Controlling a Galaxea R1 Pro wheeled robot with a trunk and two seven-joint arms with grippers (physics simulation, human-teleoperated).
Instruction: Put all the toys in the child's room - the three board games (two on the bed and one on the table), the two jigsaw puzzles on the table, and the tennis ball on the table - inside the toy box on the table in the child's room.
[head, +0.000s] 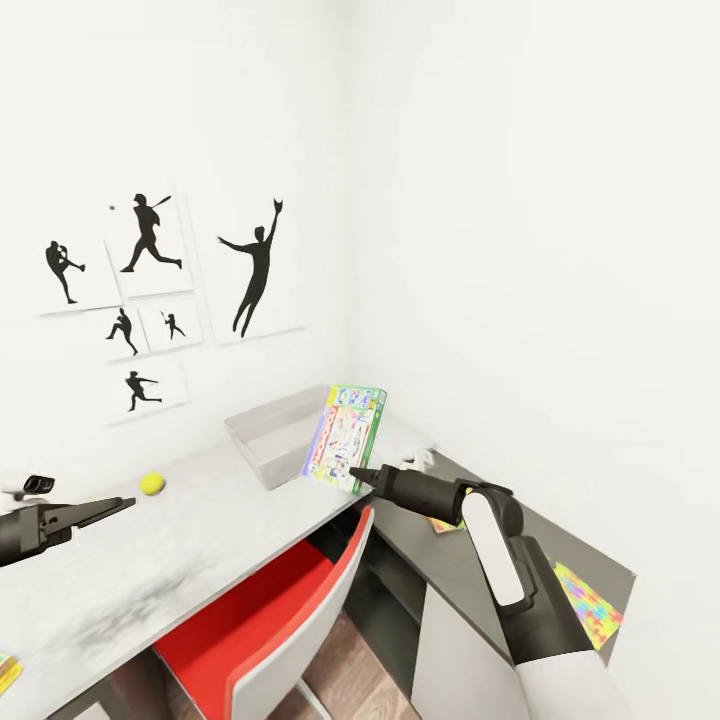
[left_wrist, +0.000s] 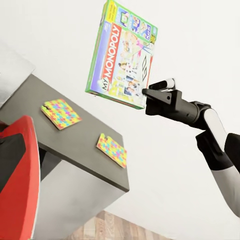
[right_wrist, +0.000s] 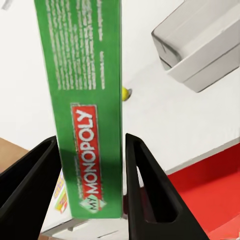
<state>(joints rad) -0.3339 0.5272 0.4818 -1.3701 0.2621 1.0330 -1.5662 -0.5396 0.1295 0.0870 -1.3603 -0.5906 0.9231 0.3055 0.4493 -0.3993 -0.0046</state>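
Right tool (head: 357, 473) clamping board game (head: 346, 437) by lower edge, holding it upright beside toy box (head: 272, 432). Left tool (head: 118, 506) hanging empty, jaws nearly closed. Advise tilting game flat over toy box before releasing.

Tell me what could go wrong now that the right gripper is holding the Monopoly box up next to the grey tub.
1. The right gripper pinches the Monopoly box only by its lower edge, so the upright box may pivot or slip.
2. The box stands beside the toy box, not over it; released here, it would likely land on the table.
3. A swing could knock the tub's rim.
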